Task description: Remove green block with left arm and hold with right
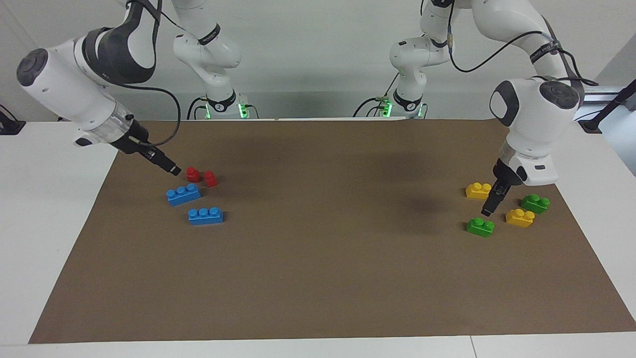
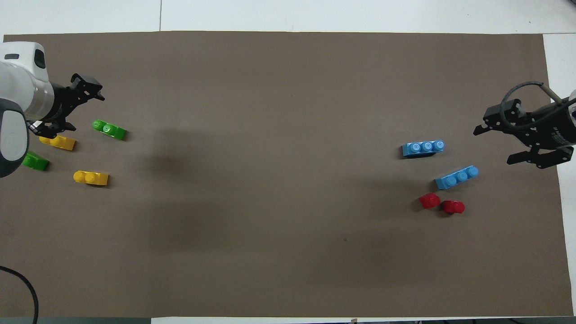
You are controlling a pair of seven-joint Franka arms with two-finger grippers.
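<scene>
A green block (image 1: 480,226) (image 2: 109,129) with two studs lies flat on the brown mat at the left arm's end, and nothing grips it. My left gripper (image 1: 488,210) (image 2: 74,110) hangs open well above the mat beside this block, clear of it. A second green block (image 1: 535,203) (image 2: 35,161) lies nearer to the robots, partly under the left arm in the overhead view. At the right arm's end, my right gripper (image 1: 173,170) (image 2: 495,146) is raised and open, holding nothing, over the mat's edge near the red blocks.
Two yellow blocks (image 1: 519,218) (image 1: 478,190) lie around the green ones. Two blue three-stud bricks (image 1: 205,216) (image 1: 183,194) and two small red blocks (image 1: 193,174) (image 1: 210,179) lie at the right arm's end. The brown mat (image 1: 318,278) covers the white table.
</scene>
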